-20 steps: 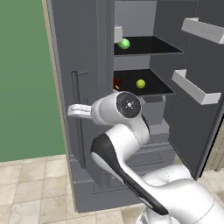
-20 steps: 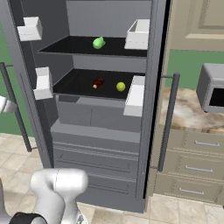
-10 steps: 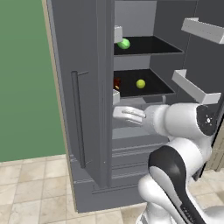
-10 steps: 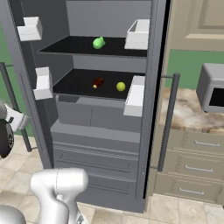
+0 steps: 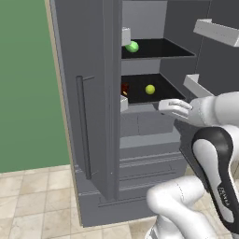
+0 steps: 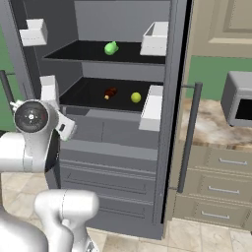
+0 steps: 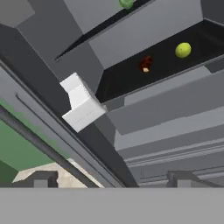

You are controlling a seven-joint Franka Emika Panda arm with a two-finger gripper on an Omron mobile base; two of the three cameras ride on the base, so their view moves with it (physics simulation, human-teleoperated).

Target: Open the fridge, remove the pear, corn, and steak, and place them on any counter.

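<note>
fridge (image 5: pixel 98 140) open, pear (image 7: pixel 183 50) on lower shelf beyond hand (image 7: pixel 111 179), fingers spread

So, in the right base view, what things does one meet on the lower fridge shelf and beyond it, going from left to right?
white door bin → steak → pear → white door bin on the right door → door handle → counter → microwave
</note>
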